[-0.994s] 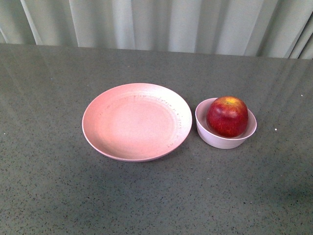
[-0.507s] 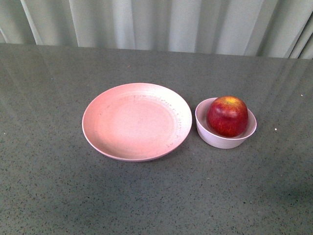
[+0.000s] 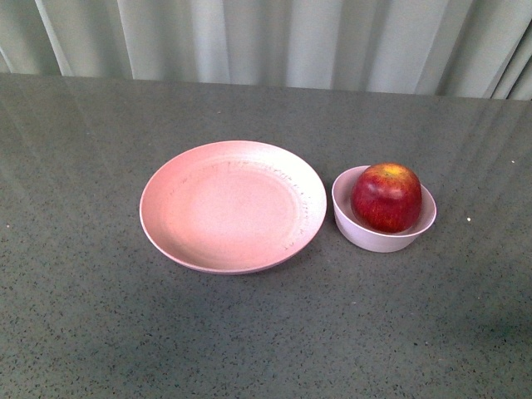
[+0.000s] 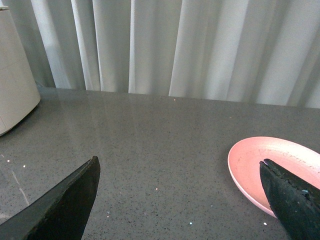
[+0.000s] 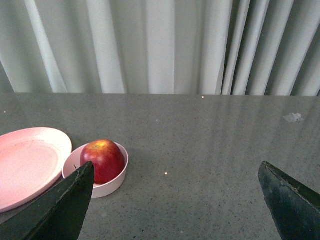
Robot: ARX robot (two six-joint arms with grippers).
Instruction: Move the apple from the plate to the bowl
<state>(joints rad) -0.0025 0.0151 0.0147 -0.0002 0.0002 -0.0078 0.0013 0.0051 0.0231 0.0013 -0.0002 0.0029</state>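
Note:
The dark-red apple [image 3: 386, 197] with a yellow-orange top sits inside the small pale bowl [image 3: 359, 233], right of the wide pink plate [image 3: 166, 233], which holds nothing. Neither arm shows in the front view. My left gripper [image 4: 180, 172] is open and empty over bare tabletop, with the plate [image 4: 250, 162] partly behind one fingertip [image 4: 287, 192]. My right gripper [image 5: 176, 175] is open and empty, away from the bowl [image 5: 112, 185] and the apple [image 5: 103, 160], which show beside one fingertip [image 5: 70, 200]; the plate [image 5: 25, 165] lies to the left of them.
The grey speckled tabletop [image 3: 266, 332] runs back to a pale pleated curtain [image 3: 274, 41]. A white rounded object [image 4: 15, 85] stands at the table's edge in the left wrist view.

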